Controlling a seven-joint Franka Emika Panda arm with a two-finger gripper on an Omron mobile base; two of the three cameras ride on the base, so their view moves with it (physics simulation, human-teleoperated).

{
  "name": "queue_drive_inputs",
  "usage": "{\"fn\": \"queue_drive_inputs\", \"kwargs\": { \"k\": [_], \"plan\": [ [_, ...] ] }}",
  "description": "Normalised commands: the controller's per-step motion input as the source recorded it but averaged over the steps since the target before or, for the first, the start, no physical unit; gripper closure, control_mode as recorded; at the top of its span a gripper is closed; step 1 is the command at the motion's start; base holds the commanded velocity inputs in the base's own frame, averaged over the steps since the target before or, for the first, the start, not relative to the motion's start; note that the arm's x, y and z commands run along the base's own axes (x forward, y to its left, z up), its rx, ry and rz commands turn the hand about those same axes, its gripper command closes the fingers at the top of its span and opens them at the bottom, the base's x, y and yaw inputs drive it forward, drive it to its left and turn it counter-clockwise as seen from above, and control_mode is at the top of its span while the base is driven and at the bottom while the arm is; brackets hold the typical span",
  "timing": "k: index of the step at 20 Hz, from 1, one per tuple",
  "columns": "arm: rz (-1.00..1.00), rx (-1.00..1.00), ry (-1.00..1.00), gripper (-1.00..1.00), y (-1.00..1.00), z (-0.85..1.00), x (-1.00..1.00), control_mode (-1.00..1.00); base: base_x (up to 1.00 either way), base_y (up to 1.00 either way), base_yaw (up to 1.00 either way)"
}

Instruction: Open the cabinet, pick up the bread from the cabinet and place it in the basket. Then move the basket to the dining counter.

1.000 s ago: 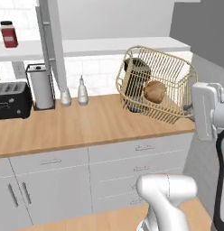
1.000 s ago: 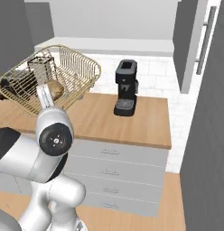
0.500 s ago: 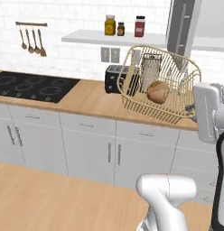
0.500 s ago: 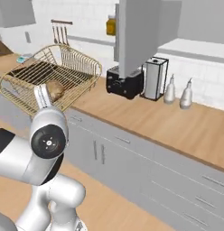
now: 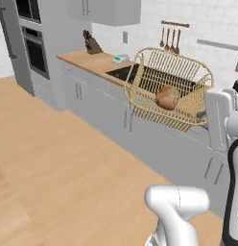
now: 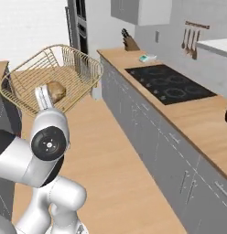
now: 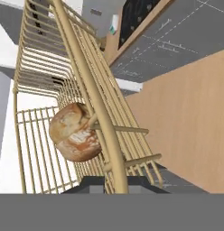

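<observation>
My gripper (image 7: 114, 182) is shut on the rim of the tan wire basket (image 7: 93, 97) and holds it up in the air, tilted. The round golden-brown bread (image 7: 74, 132) lies inside against the mesh floor. In the left base view the basket (image 5: 149, 81) hangs in front of the worktop with the bread (image 5: 167, 97) in its middle, and my gripper (image 5: 202, 115) grips its right end. From the right base view the basket (image 6: 69, 57) sits above my arm at the upper left, the bread (image 6: 55, 90) in it.
A wooden worktop (image 6: 197, 114) with a black hob (image 6: 168, 84), a knife block (image 5: 93, 45) and hanging utensils (image 5: 170, 39) runs over grey drawers. A tall oven unit (image 5: 34, 53) stands at its far end. Open wooden floor (image 5: 58, 158) spreads in front. A wood-topped edge (image 6: 0, 68) shows at left.
The whole picture has swung, so the base and its cameras have moved: the coffee machine and toaster have gone, the hob and oven unit have come into view. The basket with the bread stays gripped.
</observation>
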Motion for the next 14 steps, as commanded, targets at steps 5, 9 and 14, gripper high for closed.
{"fn": "queue_drive_inputs", "kwargs": {
  "k": [5, 9, 14],
  "plan": [
    [0.0, 0.0, 0.0, 1.0, 0.0, 0.0, 0.0, 1.0, 0.38, 0.04, 0.94],
    [0.0, 0.0, 0.0, 1.0, 0.0, 0.0, 0.0, 1.0, 0.45, -0.01, 0.96],
    [0.0, 0.0, 0.0, 1.0, 0.0, 0.0, 0.0, 1.0, 0.08, 0.0, 1.0]
  ]
}}
